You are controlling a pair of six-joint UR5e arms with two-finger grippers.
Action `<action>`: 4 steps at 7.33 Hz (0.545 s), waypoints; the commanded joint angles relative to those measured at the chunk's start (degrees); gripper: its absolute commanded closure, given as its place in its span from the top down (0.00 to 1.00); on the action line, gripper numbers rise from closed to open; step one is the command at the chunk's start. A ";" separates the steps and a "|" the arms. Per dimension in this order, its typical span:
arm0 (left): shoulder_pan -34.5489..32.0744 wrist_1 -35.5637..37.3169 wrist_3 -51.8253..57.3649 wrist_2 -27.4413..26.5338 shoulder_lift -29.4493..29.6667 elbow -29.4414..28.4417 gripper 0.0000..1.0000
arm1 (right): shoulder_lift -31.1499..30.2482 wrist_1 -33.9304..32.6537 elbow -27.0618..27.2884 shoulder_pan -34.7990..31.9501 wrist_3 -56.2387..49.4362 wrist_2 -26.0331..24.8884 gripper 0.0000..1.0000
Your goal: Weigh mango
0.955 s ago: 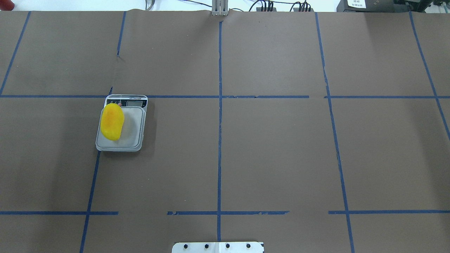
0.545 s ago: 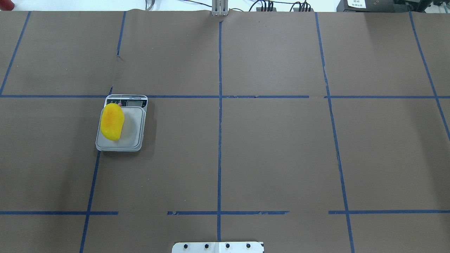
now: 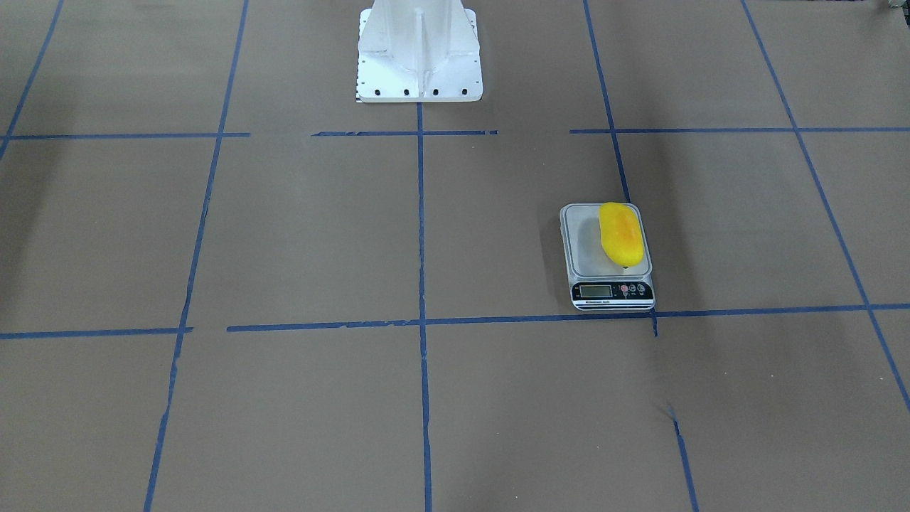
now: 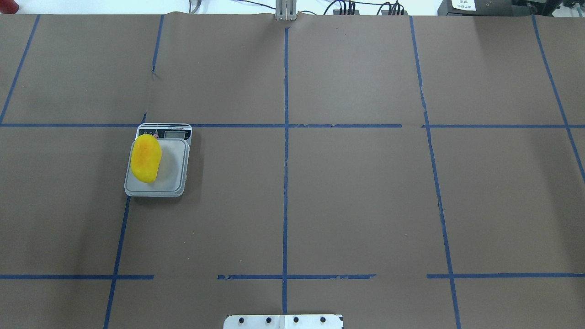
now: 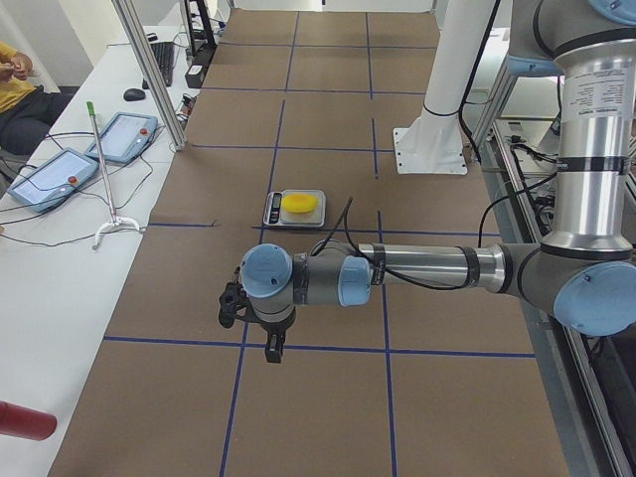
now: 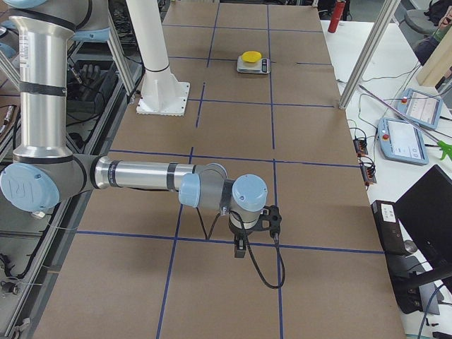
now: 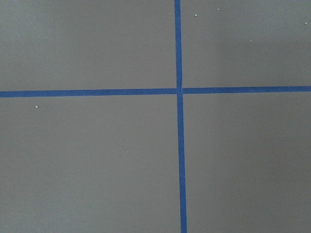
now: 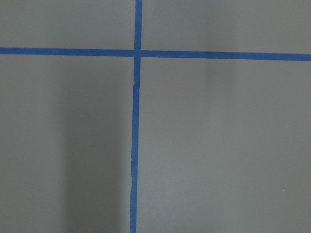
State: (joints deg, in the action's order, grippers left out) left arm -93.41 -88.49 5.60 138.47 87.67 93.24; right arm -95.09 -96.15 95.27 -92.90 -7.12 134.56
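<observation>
Nearest the side cameras, the left gripper [image 5: 274, 346] hangs in the frame's lower centre above a tape crossing, and the right gripper [image 6: 240, 248] does likewise in its own side view. Whether either is released or clenched I cannot tell (the wrist views show only brown paper and blue tape). Farther off, at the overhead view's left middle, the mango [image 4: 146, 158] lies on the left part of the scale [image 4: 176, 170], exactly where it lay a second ago. Nothing has shifted, so the placing looks done and only the reading remains.
</observation>
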 commanded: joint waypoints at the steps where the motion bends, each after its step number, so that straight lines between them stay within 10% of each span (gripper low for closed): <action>1: -0.02 0.07 0.11 -1.35 -0.30 -0.43 1.00 | 0.00 0.00 0.00 0.00 0.00 0.00 1.00; 4: -0.20 -0.02 0.20 -3.28 -0.39 -0.17 1.00 | 0.00 0.00 0.00 0.00 0.00 0.00 1.00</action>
